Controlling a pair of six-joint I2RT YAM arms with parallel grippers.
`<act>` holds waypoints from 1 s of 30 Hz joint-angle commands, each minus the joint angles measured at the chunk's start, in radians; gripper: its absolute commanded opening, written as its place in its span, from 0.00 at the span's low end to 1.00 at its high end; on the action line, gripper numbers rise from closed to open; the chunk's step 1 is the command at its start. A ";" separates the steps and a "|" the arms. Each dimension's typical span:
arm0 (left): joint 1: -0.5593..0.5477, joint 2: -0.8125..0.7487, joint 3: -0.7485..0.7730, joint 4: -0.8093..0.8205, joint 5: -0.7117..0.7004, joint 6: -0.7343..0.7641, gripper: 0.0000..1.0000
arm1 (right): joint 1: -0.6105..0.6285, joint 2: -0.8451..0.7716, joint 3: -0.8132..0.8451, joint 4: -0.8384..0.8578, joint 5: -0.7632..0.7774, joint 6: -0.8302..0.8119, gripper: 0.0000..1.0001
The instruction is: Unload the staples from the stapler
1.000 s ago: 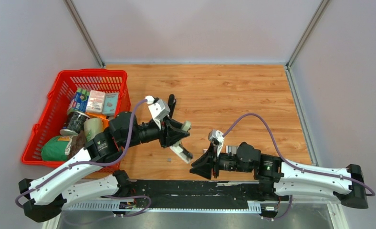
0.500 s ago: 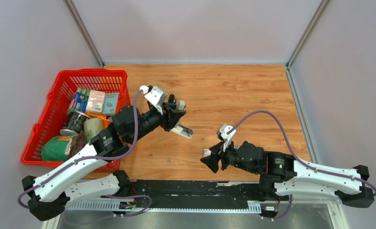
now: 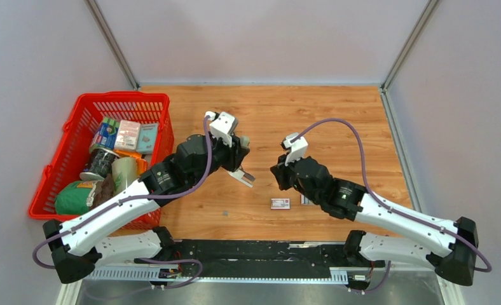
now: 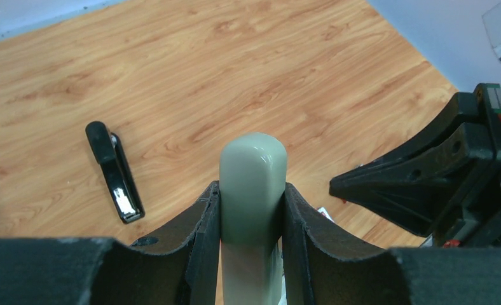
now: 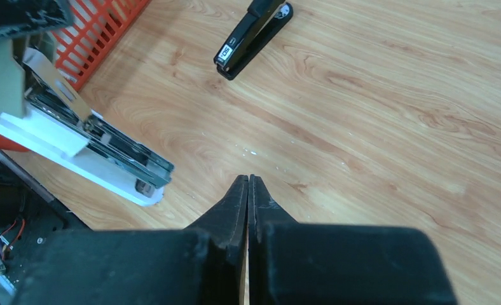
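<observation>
My left gripper (image 3: 238, 157) is shut on a grey-green and white stapler (image 3: 245, 175) and holds it above the table, swung open, with its white base pointing right. In the left wrist view the stapler's rounded top (image 4: 253, 168) sits clamped between my fingers (image 4: 203, 229). Its open metal channel shows in the right wrist view (image 5: 102, 143); I cannot tell if staples lie in it. My right gripper (image 3: 276, 171) is shut and empty (image 5: 248, 181), just right of the stapler. A short silvery strip, the staples (image 3: 304, 199), lies on the table by my right arm.
A small printed white box (image 3: 280, 203) lies on the wood near the front. A black stapler (image 5: 254, 35) lies on the table further back, also in the left wrist view (image 4: 114, 171). A red basket (image 3: 76, 121) of groceries stands at the left.
My left gripper has carried the stapler back. My right gripper has moved from the near edge toward the stapler and closed, uncovering the white box.
</observation>
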 commanded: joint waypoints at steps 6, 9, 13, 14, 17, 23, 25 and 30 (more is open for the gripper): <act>0.001 0.071 0.066 -0.066 -0.096 -0.088 0.00 | -0.026 0.160 0.031 0.301 -0.185 -0.026 0.00; 0.001 0.091 0.067 -0.095 -0.107 -0.109 0.00 | -0.029 0.185 0.002 0.396 -0.230 -0.026 0.00; -0.001 0.108 0.066 -0.115 -0.132 -0.140 0.00 | -0.031 0.231 -0.045 0.511 -0.304 -0.016 0.00; -0.001 0.108 0.064 -0.118 -0.138 -0.148 0.00 | -0.032 0.244 -0.058 0.540 -0.314 -0.010 0.00; 0.000 0.119 0.067 -0.130 -0.146 -0.157 0.00 | -0.032 0.287 -0.094 0.627 -0.310 0.009 0.00; 0.000 0.127 0.075 -0.149 -0.152 -0.171 0.00 | -0.034 0.343 -0.119 0.695 -0.324 0.020 0.00; -0.001 0.133 0.075 -0.147 -0.158 -0.169 0.00 | -0.035 0.349 -0.122 0.710 -0.354 0.029 0.00; 0.001 0.143 0.062 -0.144 -0.178 -0.174 0.00 | -0.035 0.355 -0.147 0.758 -0.437 0.043 0.00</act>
